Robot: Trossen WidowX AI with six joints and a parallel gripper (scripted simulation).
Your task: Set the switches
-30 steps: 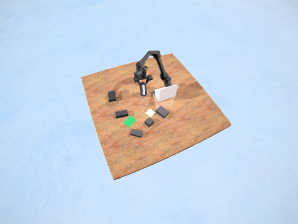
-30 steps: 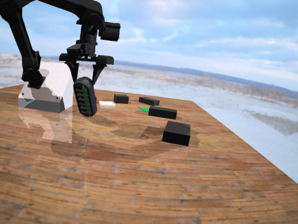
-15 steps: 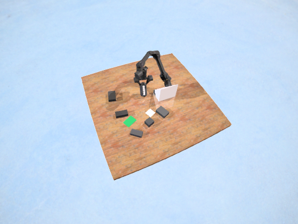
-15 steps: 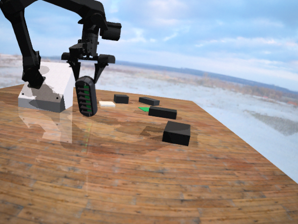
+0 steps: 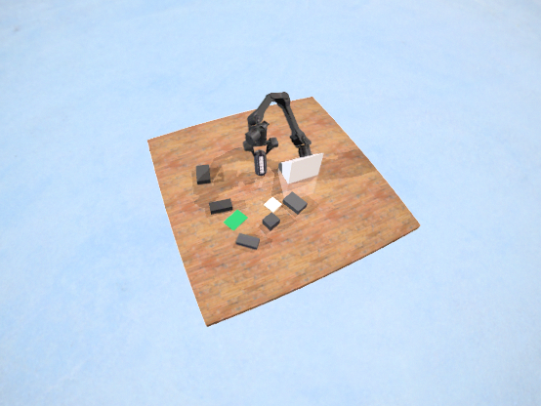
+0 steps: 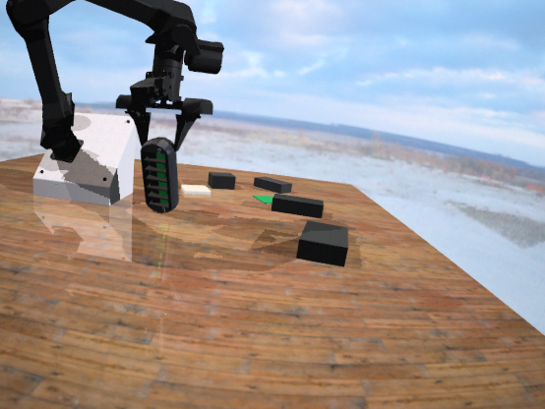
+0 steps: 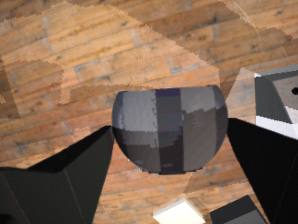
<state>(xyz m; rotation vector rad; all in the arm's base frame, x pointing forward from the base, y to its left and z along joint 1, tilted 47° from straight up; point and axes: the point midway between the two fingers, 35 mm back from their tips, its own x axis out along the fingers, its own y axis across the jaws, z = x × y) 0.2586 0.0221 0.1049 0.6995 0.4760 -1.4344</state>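
My end effector [image 6: 163,140] is clamped on the upper end of the dark grey, round-ended controller unit with six rocker switches [image 6: 159,175], one finger on each long side, so the unit hangs on end, clear of the wooden plank desk [image 6: 246,320]. In the exterior view its switch face looks toward that camera, with green showing on several rockers; I cannot read each switch's setting from here. In the top view a pale strip with dark marks runs down the side turned to that camera, most likely the label, but it is too small to make out any squares.

I judge I am holding it this way because the label cannot be seen while the unit sits on its base; lifting and tilting it presents the underside to a camera. Gripping one end keeps my fingers off the rockers and off most of the label.

The white wedge-shaped block [image 6: 93,162] stands just beside the unit, and my wrist view shows only the unit's rounded end between my fingers. The dark grey rectangular modules [image 6: 323,243], the flat green plate [image 6: 264,199] and the flat white plate [image 6: 196,189] lie well apart on the desk, so setting the unit down flat near here should not disturb them.
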